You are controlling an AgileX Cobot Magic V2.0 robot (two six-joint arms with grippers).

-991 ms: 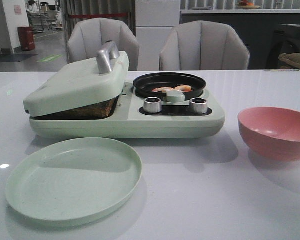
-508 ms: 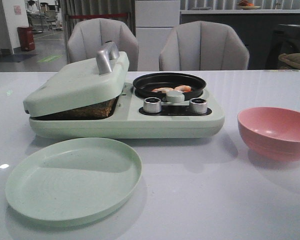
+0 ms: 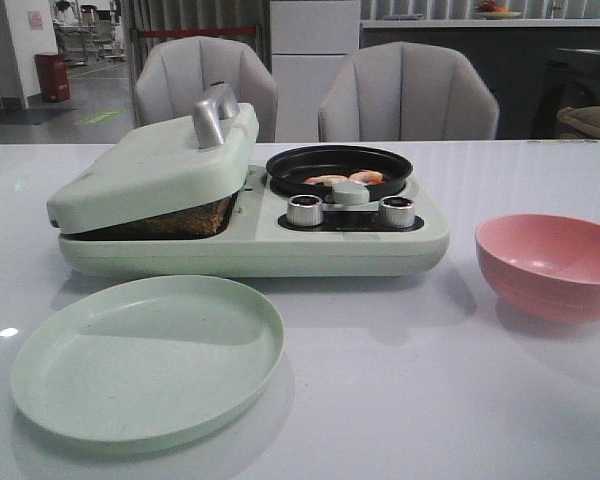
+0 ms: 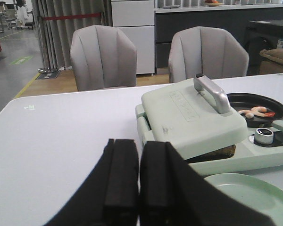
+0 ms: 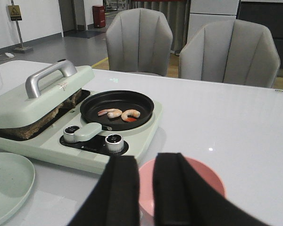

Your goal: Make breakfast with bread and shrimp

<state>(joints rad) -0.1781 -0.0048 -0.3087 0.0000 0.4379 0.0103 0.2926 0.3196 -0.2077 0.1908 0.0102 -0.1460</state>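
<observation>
Fingers on both arms are sitting partly open with nothing between them: the left gripper (image 4: 137, 181) is hanging back over the table short of the green breakfast maker (image 3: 250, 205), and the right gripper (image 5: 145, 190) is hovering right above the pink bowl (image 3: 550, 262). Neither arm is showing up in the front view, so I'm guessing nothing's really started.

The bread (image 3: 165, 222) is peeking out as a brown edge under the tilted lid (image 3: 155, 170), which is resting on it rather than closing flat. Two of the shrimp (image 5: 118, 114) are lying in the black pan (image 5: 117, 108), just behind the knobs (image 3: 305, 210).

If the left arm is going for the lid first, I'm thinking it should be spreading its fingers early and coming at the silver handle (image 4: 212, 92) across its width, then swinging up along the hinge instead of pulling straight. The green plate (image 3: 145, 360) is waiting empty in front, so that's looking like the landing spot for the toast
</observation>
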